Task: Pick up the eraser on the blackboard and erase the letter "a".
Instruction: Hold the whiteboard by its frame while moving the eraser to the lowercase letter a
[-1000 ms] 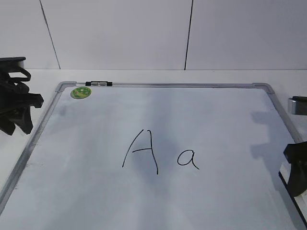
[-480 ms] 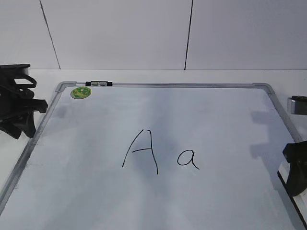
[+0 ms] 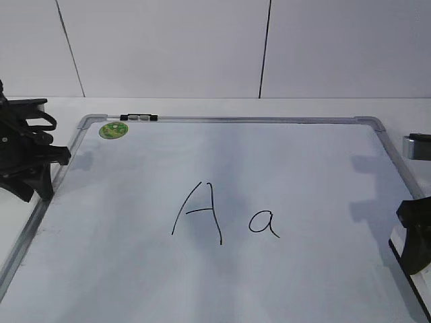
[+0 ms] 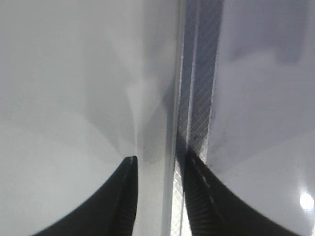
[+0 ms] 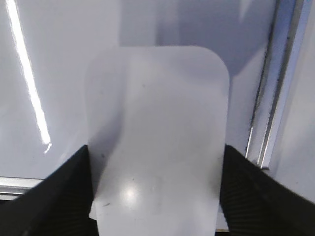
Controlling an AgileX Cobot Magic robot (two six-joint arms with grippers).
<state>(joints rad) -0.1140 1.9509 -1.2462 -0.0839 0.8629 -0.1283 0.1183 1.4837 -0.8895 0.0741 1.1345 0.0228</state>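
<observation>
The blackboard is a pale board in a silver frame and lies flat. The small handwritten letter "a" is near its middle, right of a taller capital "A". The white eraser is held up over the board's right edge, near the frame. My right gripper is shut on it, one finger against each long side. In the exterior view this gripper sits low at the right edge with a bit of the eraser showing under it. My left gripper is partly closed at the board's left frame.
A round green sticker marks the board's far left corner, beside a small black and silver clip on the top frame. The grey object over the right frame is part of my right gripper. A white panelled wall stands behind the table.
My left gripper has moved right and a little down, to the board's left frame, and its jaws have narrowed slightly. The right gripper and the eraser have stayed in place.
</observation>
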